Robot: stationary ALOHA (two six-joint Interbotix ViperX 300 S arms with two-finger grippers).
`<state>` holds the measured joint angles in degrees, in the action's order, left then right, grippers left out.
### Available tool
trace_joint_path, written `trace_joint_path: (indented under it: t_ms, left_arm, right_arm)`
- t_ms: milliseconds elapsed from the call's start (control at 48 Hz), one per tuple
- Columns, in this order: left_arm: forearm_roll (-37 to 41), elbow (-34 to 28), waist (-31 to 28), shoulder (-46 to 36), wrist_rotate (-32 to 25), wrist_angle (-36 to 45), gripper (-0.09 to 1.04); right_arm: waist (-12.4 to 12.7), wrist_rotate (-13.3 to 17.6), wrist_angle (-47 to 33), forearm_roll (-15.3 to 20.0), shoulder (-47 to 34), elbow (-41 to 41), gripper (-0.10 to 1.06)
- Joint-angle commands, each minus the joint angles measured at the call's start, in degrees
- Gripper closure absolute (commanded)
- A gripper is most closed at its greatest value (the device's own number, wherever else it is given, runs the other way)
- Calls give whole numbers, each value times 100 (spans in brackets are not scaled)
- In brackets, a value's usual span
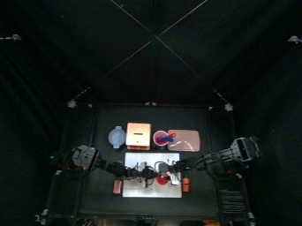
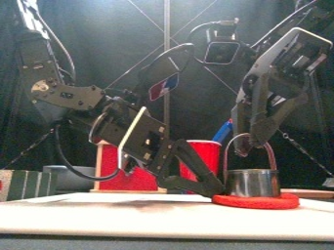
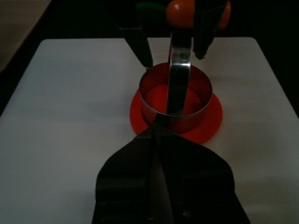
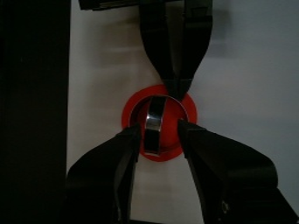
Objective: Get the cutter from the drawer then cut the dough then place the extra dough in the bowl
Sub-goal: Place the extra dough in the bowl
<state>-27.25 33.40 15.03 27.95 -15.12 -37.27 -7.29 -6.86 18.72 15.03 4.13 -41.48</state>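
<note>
A flat red dough disc (image 2: 256, 201) lies on the white cutting board (image 1: 141, 190). The round metal cutter (image 2: 253, 182) stands on the dough (image 3: 205, 122), its wire handle (image 3: 177, 61) upright. My right gripper (image 4: 158, 122) comes down from above and is shut on that handle (image 2: 248, 146). My left gripper (image 3: 158, 142) reaches in low from the left, jaws shut, and its tips (image 4: 177, 86) rest at the dough's rim (image 4: 138, 131) beside the cutter (image 4: 163, 112).
Behind the board stand the blue-grey bowl (image 1: 116, 136), the wooden box (image 1: 139, 135) with its red drawer front (image 2: 124, 178), and the pink tray (image 1: 192, 141). A red cup (image 2: 202, 156) stands just behind the cutter. An orange toy (image 3: 184, 10) lies past the board's right edge.
</note>
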Motion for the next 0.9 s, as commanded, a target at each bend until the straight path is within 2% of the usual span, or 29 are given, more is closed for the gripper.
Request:
trace_joint_path:
  t_ms: [21, 438, 708, 896]
  left_arm:
    - [-18, -44, -9, -62, -9, 35, 42]
    - [-18, -62, -9, -44, 0, 35, 42]
    - [-18, -70, -9, -44, 0, 123, 42]
    - [-18, -70, -9, -35, 0, 141, 42]
  right_arm:
    - [26, 70, 44, -132, 97, 158, 22]
    - [-18, 896, 272, -1002, 88, 255, 45]
    - [-26, 932, 299, -1187, 132, 316, 59]
    - [-44, 932, 299, -1195, 475, 290, 62]
